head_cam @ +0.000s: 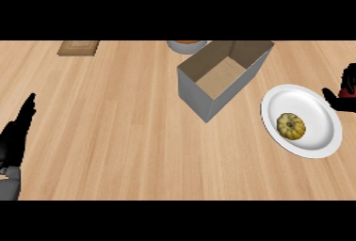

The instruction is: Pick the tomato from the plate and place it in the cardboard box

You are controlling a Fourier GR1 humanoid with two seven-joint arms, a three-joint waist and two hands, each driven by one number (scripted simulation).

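A white plate (pixel 313 106) lies at the right of the wooden counter. On it sits a small yellow-brown ribbed fruit (pixel 290 126), shaped like a small pumpkin, where the task names a tomato. Left of the plate stands an open cardboard box (pixel 201 96) with grey outer walls and a brown inside. My right hand (pixel 345 92) shows at the right edge just beyond the plate's rim, holding a red object. At the left edge my left hand (pixel 15 136) rests open with fingers pointing up.
A grey bowl (pixel 186 45) with something orange in it stands behind the box at the counter's far edge. A flat brown board (pixel 78 47) lies at the far left.
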